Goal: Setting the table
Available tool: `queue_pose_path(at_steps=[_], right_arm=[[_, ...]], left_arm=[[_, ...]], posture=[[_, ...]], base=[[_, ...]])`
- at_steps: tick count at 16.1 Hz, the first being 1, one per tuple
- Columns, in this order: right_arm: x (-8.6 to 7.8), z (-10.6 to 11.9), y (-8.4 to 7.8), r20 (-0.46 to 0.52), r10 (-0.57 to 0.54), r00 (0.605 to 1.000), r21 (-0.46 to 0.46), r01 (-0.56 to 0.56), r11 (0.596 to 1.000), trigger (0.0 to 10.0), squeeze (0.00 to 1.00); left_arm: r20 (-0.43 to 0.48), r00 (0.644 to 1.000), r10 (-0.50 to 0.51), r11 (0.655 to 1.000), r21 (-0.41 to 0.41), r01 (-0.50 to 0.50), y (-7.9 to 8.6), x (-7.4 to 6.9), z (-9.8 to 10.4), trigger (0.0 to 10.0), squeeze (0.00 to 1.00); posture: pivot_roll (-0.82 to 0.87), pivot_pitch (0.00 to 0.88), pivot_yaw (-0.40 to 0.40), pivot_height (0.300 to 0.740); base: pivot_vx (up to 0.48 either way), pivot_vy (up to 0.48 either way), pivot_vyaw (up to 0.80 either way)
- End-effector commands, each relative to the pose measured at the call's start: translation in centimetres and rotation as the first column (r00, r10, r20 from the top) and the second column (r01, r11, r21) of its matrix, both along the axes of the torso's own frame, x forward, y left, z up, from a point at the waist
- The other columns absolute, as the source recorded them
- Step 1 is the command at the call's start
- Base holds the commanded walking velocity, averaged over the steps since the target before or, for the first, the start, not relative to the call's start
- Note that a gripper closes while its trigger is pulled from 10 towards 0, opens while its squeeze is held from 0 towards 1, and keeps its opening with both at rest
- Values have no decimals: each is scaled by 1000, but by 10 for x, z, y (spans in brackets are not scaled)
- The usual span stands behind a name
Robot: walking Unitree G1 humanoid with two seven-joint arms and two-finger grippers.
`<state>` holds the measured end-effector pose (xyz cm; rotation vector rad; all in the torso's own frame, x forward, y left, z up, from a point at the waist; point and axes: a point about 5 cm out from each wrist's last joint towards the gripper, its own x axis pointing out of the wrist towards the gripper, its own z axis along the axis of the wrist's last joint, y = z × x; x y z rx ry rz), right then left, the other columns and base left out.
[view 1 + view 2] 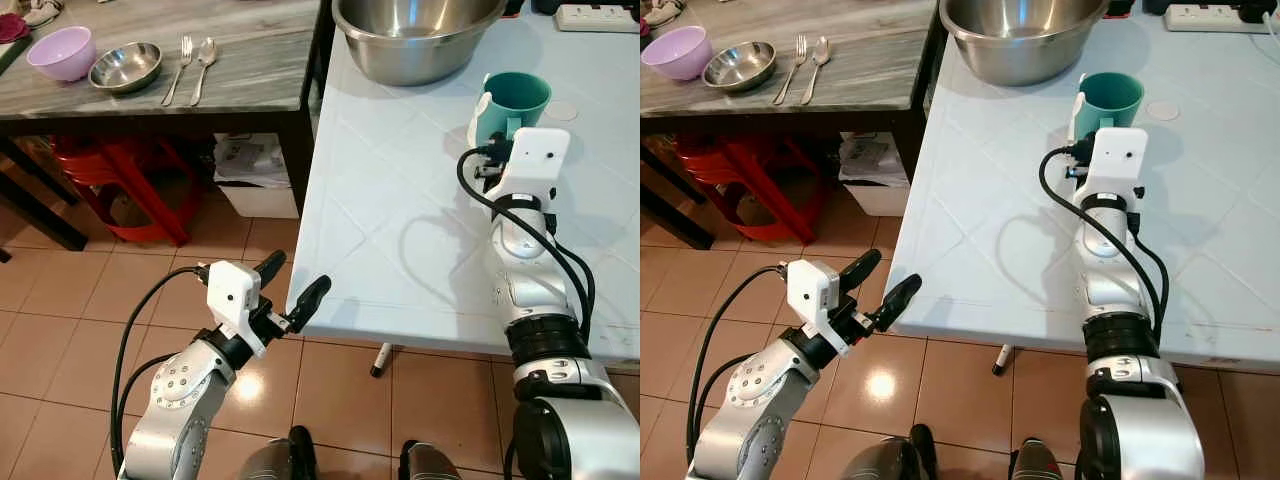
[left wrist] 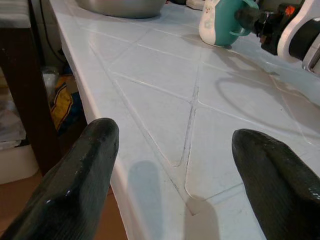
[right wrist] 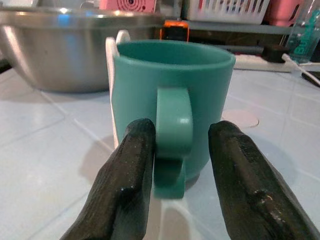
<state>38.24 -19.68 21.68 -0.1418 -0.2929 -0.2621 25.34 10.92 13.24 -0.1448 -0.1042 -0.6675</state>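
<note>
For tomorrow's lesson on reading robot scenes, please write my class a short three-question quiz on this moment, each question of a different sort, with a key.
1. True or false: the right gripper has its fingers on either side of the teal mug's handle.
2. Which item lies beside the fork on the dark wooden table? A) knife B) spoon C) whisk
3. Fill in: the left gripper hangs open beside the near corner of the ______ tiled table.

Key
1. True; one finger stands each side, and whether they press it cannot be told.
2. B, the spoon.
3. White.
</note>
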Motion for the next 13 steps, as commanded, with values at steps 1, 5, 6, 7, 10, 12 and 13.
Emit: queue_pose_path(at_steps=[1, 5, 6, 7, 10, 12, 13], right_arm=[[2, 4, 3, 14, 7, 1000, -2, -7, 1000, 784, 0], [2, 4, 0, 16, -1, 1000, -6, 1, 1000, 627, 0], [2, 4, -1, 15, -3, 1000, -7, 3, 1000, 471, 0], [3, 4, -2, 15, -7, 1000, -6, 7, 1000, 353, 0], [2, 3, -3, 16, -14, 1000, -1, 14, 1000, 39, 0], [1, 2, -6, 19, -18, 1000, 18, 18, 1000, 0, 0], [-1, 3, -6, 24, -12, 1000, 31, 11, 999, 0, 0]], left_arm=[[12, 1000, 14, 1000, 12, -14, 2, -1, 1, 10000, 0], [11, 1000, 26, 1000, 10, -26, 0, 0, 0, 10000, 0], [14, 1000, 28, 1000, 8, -28, 0, 1, 0, 10000, 0], [20, 999, 25, 1000, 6, -25, -1, 1, 0, 10000, 0], [22, 1000, 18, 1000, 11, -19, 0, 4, -2, 10000, 0], [28, 999, 22, 1000, 10, -22, 0, 5, -3, 10000, 0], [33, 999, 35, 999, 12, -35, 1, 8, -4, 10000, 0]], posture=[[-51, 234, 120, 740], [-56, 225, 115, 740], [-58, 222, 115, 740], [-58, 221, 114, 740], [-64, 212, 112, 740], [-66, 204, 109, 740], [-68, 193, 105, 740]], base=[[0, 0, 0], [0, 0, 0], [0, 0, 0], [0, 0, 0], [0, 0, 0], [0, 0, 0], [0, 0, 0]])
